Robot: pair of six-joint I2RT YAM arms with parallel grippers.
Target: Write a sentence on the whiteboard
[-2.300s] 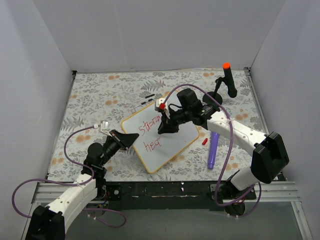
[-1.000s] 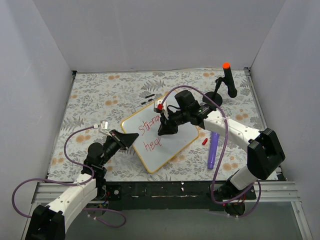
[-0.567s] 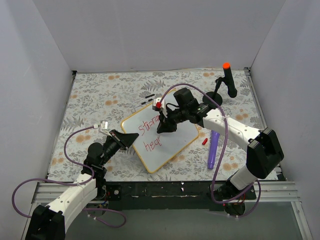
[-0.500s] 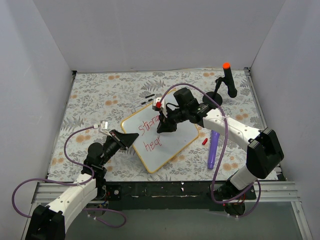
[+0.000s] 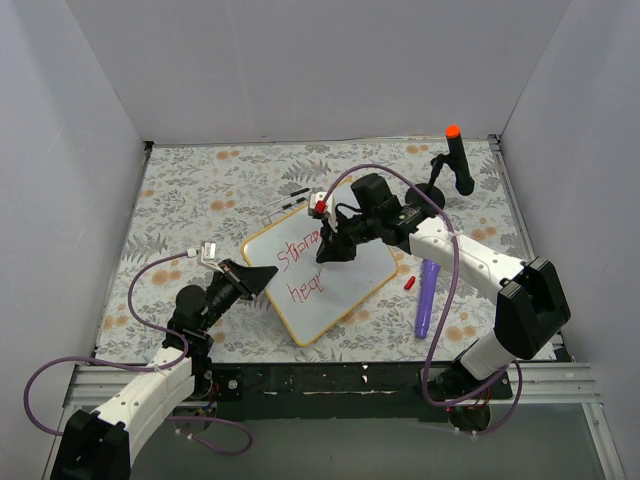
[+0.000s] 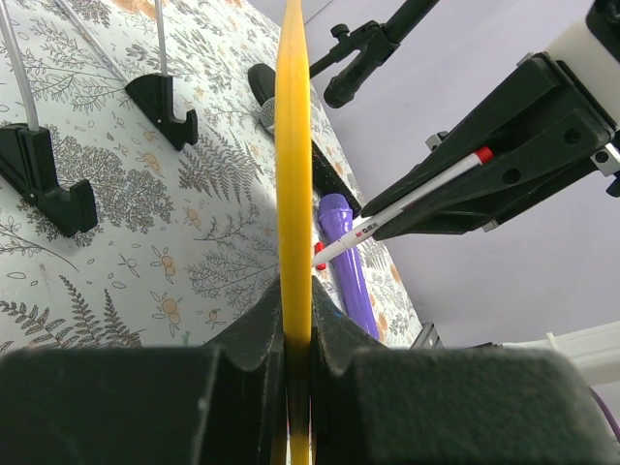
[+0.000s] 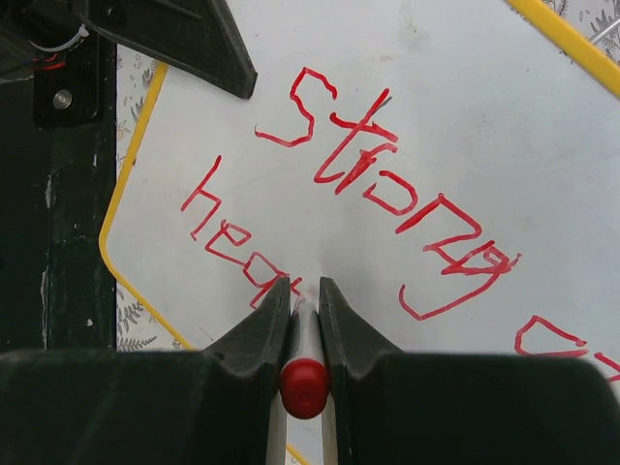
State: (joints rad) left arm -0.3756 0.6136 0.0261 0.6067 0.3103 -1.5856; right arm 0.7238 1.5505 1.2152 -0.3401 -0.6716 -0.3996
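You're partway through the second line. The glossy white, yellow-framed whiteboard [image 5: 345, 290] sits at table centre, with your left gripper [image 5: 255, 281] clamped on its 9 o'clock corner. Your right gripper [image 5: 333, 252] pinches the white, red-capped marker [image 7: 305, 373]. The red handwritten sentence [image 7: 387, 184] stops around "hea", so next finish "heart" with steady tip contact.

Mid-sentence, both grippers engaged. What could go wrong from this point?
The left gripper pinches only the thin frame edge of the whiteboard; pressure from the marker could pivot or slip it. The right gripper sits right over the second line of the sentence, so it may smear the ink.
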